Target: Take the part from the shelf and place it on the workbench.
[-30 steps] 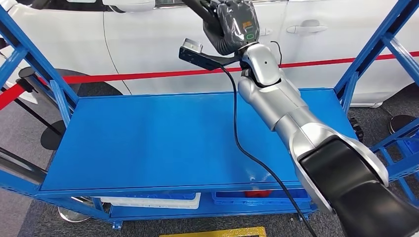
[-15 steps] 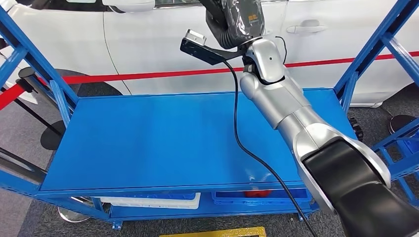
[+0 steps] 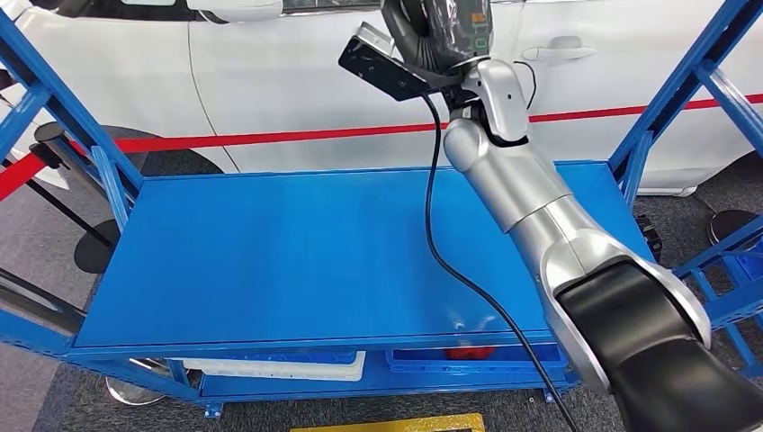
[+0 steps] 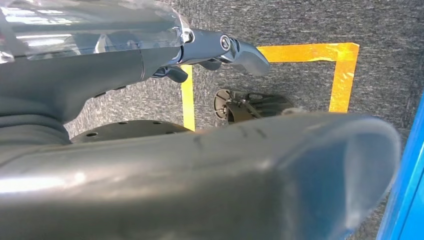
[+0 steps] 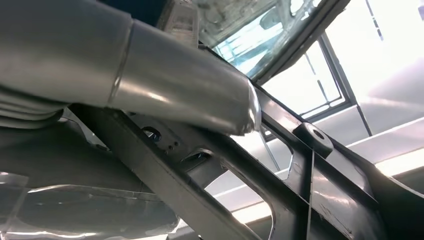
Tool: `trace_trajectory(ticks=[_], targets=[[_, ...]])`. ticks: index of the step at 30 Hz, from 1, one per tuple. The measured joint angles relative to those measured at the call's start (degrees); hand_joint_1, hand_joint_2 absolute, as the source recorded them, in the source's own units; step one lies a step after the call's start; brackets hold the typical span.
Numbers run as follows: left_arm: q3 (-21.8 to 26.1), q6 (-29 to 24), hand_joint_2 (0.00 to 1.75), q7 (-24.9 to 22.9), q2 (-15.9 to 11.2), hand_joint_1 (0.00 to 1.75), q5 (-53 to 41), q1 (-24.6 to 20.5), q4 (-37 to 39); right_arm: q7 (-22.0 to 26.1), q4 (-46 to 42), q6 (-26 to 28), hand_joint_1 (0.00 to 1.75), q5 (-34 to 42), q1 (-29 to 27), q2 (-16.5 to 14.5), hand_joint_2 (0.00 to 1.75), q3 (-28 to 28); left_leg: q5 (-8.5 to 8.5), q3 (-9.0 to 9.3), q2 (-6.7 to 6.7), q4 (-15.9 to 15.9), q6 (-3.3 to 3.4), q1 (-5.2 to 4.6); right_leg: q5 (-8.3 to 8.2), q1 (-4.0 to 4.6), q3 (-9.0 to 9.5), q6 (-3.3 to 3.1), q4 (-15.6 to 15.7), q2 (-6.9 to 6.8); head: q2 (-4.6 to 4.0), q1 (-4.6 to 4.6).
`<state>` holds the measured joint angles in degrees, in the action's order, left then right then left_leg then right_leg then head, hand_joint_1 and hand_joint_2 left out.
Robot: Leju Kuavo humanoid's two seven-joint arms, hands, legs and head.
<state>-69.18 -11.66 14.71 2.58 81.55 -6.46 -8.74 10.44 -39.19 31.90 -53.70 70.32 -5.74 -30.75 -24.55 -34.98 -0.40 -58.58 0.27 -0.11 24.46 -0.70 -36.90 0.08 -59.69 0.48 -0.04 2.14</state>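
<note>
The right arm has risen further toward twelve o'clock. Its right hand touches a black framed part; I cannot tell the grip. The blue workbench awaits the part.

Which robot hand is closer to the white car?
The right one. The right robot hand is raised high, right in front of the white car. The left robot hand hangs low over the grey floor beside yellow tape.
</note>
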Motion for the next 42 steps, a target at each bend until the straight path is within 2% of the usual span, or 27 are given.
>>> trace_trajectory(ticks=[14, 22, 25, 31, 38, 42], targets=[[0.0, -0.2, 0.00, 0.0, 0.0, 0.00, 0.5, -0.1, 0.0, 2.4, -2.2, -3.1, 1.75, 5.2, -1.2, 0.4, 0.00, 2.4, 0.00, 0.00, 0.00, 0.0, 0.00, 0.00, 0.00, 0.00, 0.00, 0.00, 0.0, 0.00, 0.00, 0.00], [0.0, -0.2, 0.00, 0.0, 0.0, 0.00, 1.1, 0.0, 0.0, 8.1, -5.3, -18.6, 1.75, 25.1, -2.9, 0.1, 0.00, 6.8, 0.00, -0.03, -0.03, 0.0, 0.00, 0.00, 0.00, 0.00, 0.01, 0.00, 0.0, -0.06, 0.00, -0.01], [0.0, -0.2, 0.00, 0.0, 0.0, 0.00, 1.3, 0.0, 0.0, 8.5, -7.1, -25.4, 1.75, 32.6, -3.4, 0.0, 0.00, 9.1, 0.00, -0.04, -0.05, 0.0, 0.00, 0.00, 0.00, 0.00, 0.00, 0.00, 0.0, -0.10, 0.00, 0.00], [0.0, -0.4, 0.00, -0.5, 0.0, 0.00, 1.6, -0.1, 0.0, 7.3, -11.4, -41.8, 1.75, 52.6, -4.7, 0.1, 0.00, 12.7, 0.00, -0.04, -0.04, 0.0, 0.00, 0.00, 0.00, 0.00, 0.00, 0.00, 0.0, -0.09, 0.00, 0.00], [0.1, -1.1, 0.00, -0.8, 0.0, 0.00, 2.0, 0.0, 0.0, 6.4, -17.3, -49.6, 1.75, 69.2, -8.0, 1.3, 0.00, 13.3, -0.01, -0.02, -0.04, 0.0, 0.01, 0.00, 0.00, 0.00, 0.01, 0.00, 0.0, -0.09, 0.00, 0.00], [0.1, -1.5, 0.00, -0.8, 0.0, 0.00, 2.4, 0.0, 0.0, 6.4, -22.1, -53.5, 1.75, 77.2, -12.0, 2.5, 0.00, 13.3, -0.02, -0.01, -0.05, 0.0, 0.01, 0.00, 0.01, 0.00, 0.02, 0.01, 0.0, -0.11, 0.00, 0.00]])
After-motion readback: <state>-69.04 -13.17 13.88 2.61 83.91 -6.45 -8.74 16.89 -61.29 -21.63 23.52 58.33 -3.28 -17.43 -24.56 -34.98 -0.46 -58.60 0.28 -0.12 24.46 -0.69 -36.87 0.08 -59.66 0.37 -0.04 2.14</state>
